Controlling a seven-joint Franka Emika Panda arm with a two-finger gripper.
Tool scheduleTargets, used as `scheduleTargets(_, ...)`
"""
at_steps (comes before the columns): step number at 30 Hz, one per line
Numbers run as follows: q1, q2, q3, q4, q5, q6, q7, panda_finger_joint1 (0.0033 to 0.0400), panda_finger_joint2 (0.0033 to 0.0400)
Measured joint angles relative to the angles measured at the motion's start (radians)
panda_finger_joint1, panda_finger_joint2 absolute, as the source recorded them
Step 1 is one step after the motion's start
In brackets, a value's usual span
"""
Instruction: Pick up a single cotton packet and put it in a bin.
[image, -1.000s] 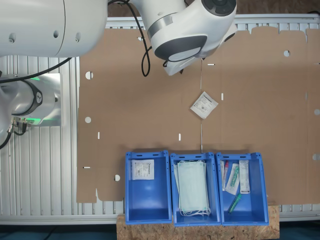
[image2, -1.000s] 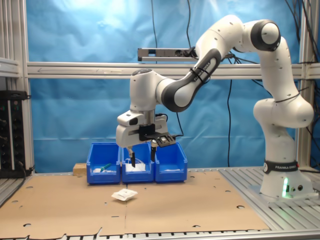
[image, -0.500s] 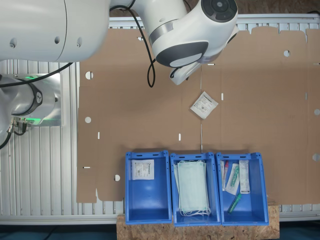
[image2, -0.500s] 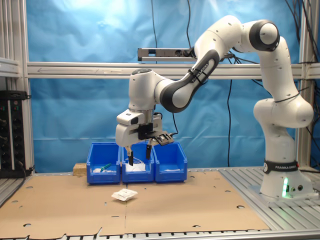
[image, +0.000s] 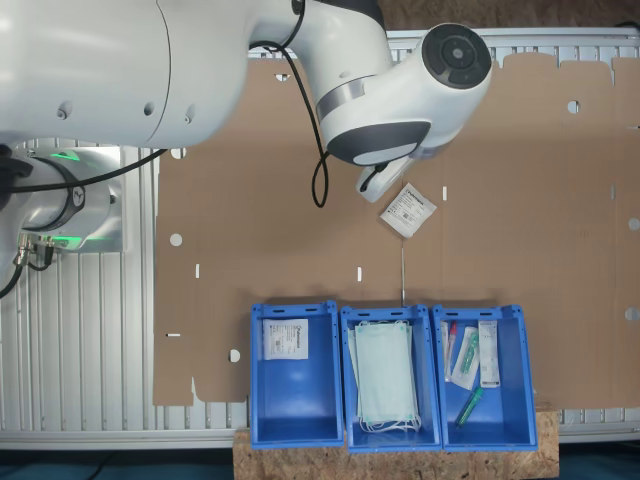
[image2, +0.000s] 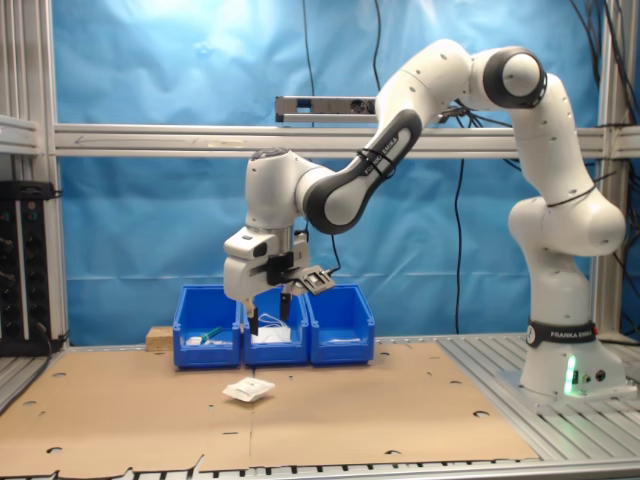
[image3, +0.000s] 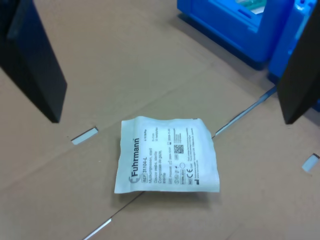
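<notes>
The gripper (image2: 270, 314) hangs in the air above the cardboard sheet (image2: 350, 410), with its 2 dark fingers (image3: 35, 60) pointing down and spread wide apart. Nothing is between them and they touch nothing.

In the wrist view the cotton packet (image3: 167, 155) lies flat on the cardboard in the gap between the 2 fingers, well below them. Its printed face is up and it sits a little turned against the cardboard seam.

In the second exterior view the packet (image2: 249, 389) lies on the cardboard in front of the bins, below the gripper. In the first exterior view the packet (image: 408, 209) is just beside the lower edge of the arm's wrist (image: 400, 110).

3 blue bins stand in a row, touching each other, at the edge of the cardboard. The bin (image: 294, 415) with 1 white printed packet (image: 285, 339) inside is at the first exterior view's left end of the row. The middle bin (image: 391, 440) holds green face masks (image: 385, 375), and the third bin (image: 488, 430) holds long wrapped items (image: 487, 353).
</notes>
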Motion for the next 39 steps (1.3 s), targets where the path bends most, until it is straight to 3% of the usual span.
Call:
scheduleTargets(8,-0.044,0.037,0.001,0.026,0.000,0.011,-0.072,0.0400,0.0400)
scheduleTargets(16,-0.089,0.087,0.016,0.039,0.000,0.087,-0.133,0.0400,0.0400)
scheduleTargets(29,-0.114,0.194,0.031,0.070,0.000,0.181,-0.196,0.0400,0.0400)
scheduleTargets(39,-0.136,0.251,0.052,0.105,0.000,0.210,-0.220,0.0400,0.0400)
